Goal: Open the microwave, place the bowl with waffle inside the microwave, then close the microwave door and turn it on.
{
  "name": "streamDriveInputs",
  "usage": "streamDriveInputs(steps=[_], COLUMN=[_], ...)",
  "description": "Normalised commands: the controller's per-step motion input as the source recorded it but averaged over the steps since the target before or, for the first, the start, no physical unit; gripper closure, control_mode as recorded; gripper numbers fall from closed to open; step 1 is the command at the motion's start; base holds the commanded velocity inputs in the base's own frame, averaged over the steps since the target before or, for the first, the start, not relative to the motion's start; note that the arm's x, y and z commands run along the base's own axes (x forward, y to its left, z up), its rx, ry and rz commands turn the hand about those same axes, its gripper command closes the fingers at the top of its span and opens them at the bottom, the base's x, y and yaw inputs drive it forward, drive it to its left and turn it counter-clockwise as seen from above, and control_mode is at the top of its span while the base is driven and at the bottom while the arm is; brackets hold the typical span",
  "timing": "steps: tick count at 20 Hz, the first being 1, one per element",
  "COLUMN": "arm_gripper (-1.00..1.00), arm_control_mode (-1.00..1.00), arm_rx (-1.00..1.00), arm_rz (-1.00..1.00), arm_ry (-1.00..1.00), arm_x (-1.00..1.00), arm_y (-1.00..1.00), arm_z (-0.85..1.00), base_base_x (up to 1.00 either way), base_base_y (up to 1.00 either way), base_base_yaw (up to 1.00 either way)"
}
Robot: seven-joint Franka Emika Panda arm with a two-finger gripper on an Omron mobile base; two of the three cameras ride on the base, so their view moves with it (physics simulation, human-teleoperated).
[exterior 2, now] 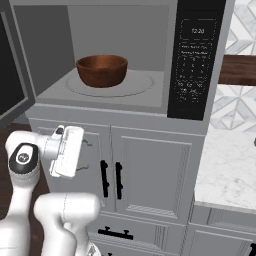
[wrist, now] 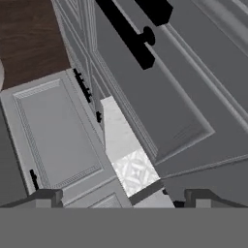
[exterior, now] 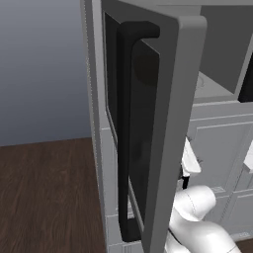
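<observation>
- We note the microwave stands open: its cavity is exposed in the right base view, and the microwave door is swung wide, seen nearly edge-on in the left base view with its long black bar handle facing us.
- The bowl, brown and round, sits on the turntable ring inside the cavity, toward 10 o'clock of the cavity floor. We cannot tell from here whether the waffle is in it.
- The pincer is released: in the hand view its two tips stand far apart at the bottom edge with nothing between them. It looks at the white panelled cabinets below the microwave.
- The hand hangs low, in front of the cabinet fronts at about 7 o'clock from the bowl, well apart from it and from the door.
- Judgement: opening and placing appear done; the step in hand is closing the door.
- The next move calls for bringing the hand round to the outer face or free edge of the door and pushing it shut, then reaching the dark control panel at 3 o'clock of the cavity.
</observation>
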Motion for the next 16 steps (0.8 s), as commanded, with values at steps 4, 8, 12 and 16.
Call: streamDriveInputs(steps=[4, 8, 12, 16], arm_gripper=[-1.00, -1.00, -1.00, -1.00], arm_control_mode=[-1.00, -1.00, -1.00, -1.00], arm_rx=[-0.14, -0.11, -0.04, -0.10], arm_rz=[0.00, 0.00, 0.00, -0.01], arm_ry=[-0.16, -0.16, -0.20, -0.18], arm_x=[0.00, -0.03, -0.11, 0.00], arm_y=[0.14, 0.41, 0.84, 1.00], arm_z=[-0.63, -0.31, 0.00, 0.00], base_base_x=[0.00, 0.00, 0.00, 0.00], base_base_y=[0.00, 0.00, 0.00, 0.00], base_base_yaw=[0.00, 0.00, 0.00, 0.00])
